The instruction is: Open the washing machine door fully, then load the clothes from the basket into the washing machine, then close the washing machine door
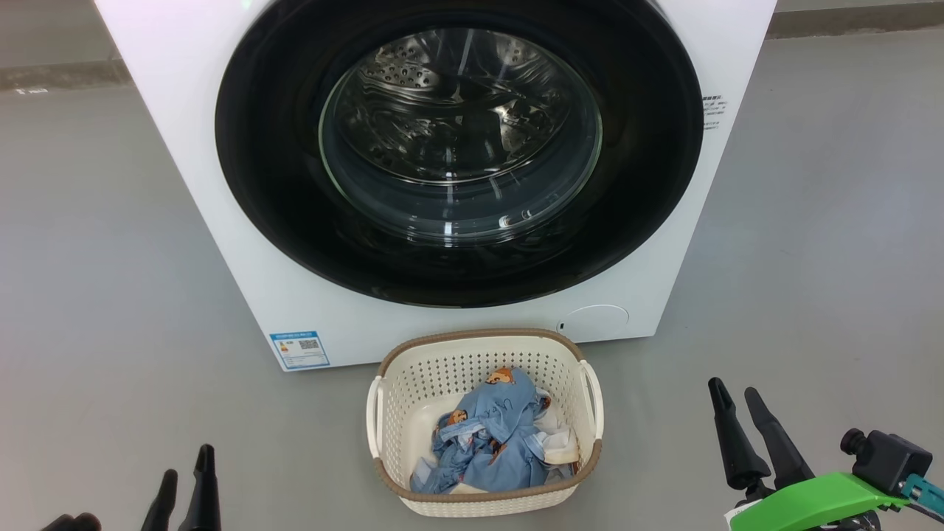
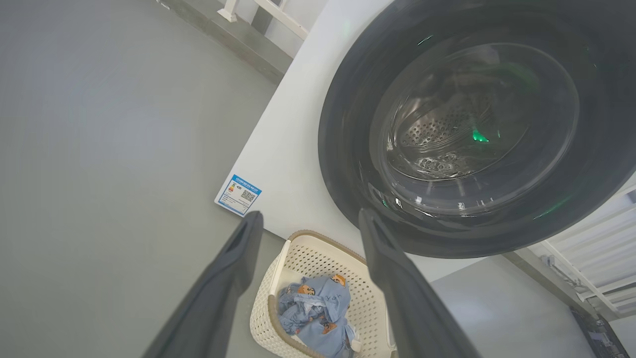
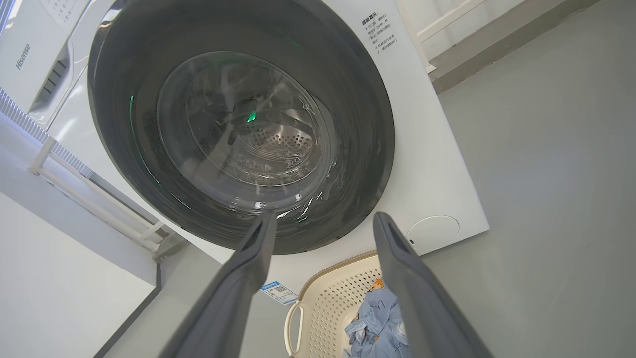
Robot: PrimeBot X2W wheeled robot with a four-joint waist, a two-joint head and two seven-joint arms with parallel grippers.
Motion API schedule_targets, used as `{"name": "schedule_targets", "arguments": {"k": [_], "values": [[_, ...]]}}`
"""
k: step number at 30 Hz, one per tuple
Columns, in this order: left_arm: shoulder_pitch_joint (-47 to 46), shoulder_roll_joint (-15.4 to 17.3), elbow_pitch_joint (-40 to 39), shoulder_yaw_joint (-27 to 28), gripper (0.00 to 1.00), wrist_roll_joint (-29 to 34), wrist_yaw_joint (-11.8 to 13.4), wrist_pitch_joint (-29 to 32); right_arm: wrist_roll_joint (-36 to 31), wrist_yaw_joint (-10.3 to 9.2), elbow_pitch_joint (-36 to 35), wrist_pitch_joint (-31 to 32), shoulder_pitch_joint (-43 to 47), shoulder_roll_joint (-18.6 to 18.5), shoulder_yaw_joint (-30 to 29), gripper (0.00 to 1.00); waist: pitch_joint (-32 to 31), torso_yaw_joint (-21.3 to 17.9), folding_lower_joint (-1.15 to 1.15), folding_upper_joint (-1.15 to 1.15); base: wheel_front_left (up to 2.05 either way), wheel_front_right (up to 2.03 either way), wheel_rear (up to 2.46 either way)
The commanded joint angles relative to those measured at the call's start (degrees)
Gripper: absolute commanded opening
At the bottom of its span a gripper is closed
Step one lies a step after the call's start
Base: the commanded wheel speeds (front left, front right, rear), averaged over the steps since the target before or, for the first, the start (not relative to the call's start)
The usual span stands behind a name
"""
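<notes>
The white washing machine (image 1: 221, 243) stands ahead with its round black-rimmed door (image 1: 280, 184) shut against the front; the steel drum shows through the glass bowl. On the floor just in front sits the cream basket (image 1: 391, 383) holding the light blue clothes (image 1: 490, 442) with orange prints and a cream-white piece. My left gripper (image 1: 186, 472) is open at the lower left, well short of the basket. My right gripper (image 1: 737, 394) is open at the lower right, beside the basket and apart from it. Both wrist views look up at the door (image 2: 348, 149) (image 3: 367, 124) past empty fingers.
Grey floor (image 1: 110, 295) surrounds the machine on both sides. A blue energy sticker (image 1: 299, 349) marks the machine's lower left corner, a round filter cover (image 1: 597, 321) its lower right. White railing (image 2: 596, 248) and another white appliance (image 3: 30, 54) stand beside the machine.
</notes>
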Motion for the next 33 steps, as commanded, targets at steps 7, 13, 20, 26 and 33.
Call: {"name": "schedule_targets", "arguments": {"k": [7, 13, 20, 26, 33], "values": [[-0.4, 1.6, -1.8, 2.5, 1.0, 7.4, -0.1, -1.8, -7.1, -0.04, -0.4, -2.1, -1.0, -1.0, 1.4, 1.0, 0.2, 0.0, 0.0, 0.0, 0.0, 0.0, 0.0], [0.0, 2.0, -2.0, 3.1, 1.0, 12.1, -0.1, -2.9, -11.5, -0.04, 0.2, -3.1, -0.9, -1.1, 0.9, 1.0, 0.3, 0.1, 0.0, 0.0, 0.0, 0.0, 0.0], [0.4, 2.8, -2.5, 3.9, 1.0, 17.4, -0.1, -4.0, -16.9, -0.05, 0.2, -4.2, -0.7, -1.1, 0.5, 1.0, 0.5, 0.0, 0.0, 0.0, 0.0, 0.0, 0.0], [0.9, 3.2, -2.4, 4.8, 1.0, 21.3, -0.1, -5.0, -21.3, -0.05, -0.4, -5.2, -0.5, -1.1, 0.7, 1.0, 0.5, -0.2, 0.0, 0.0, 0.0, 0.0, 0.0], [1.1, 3.5, -2.6, 5.2, 1.0, 25.5, -0.1, -6.1, -25.8, -0.05, -1.1, -6.2, -0.3, -1.1, 1.0, 1.0, 0.4, -0.2, 0.0, 0.0, 0.0, 0.0, 0.0]]}}
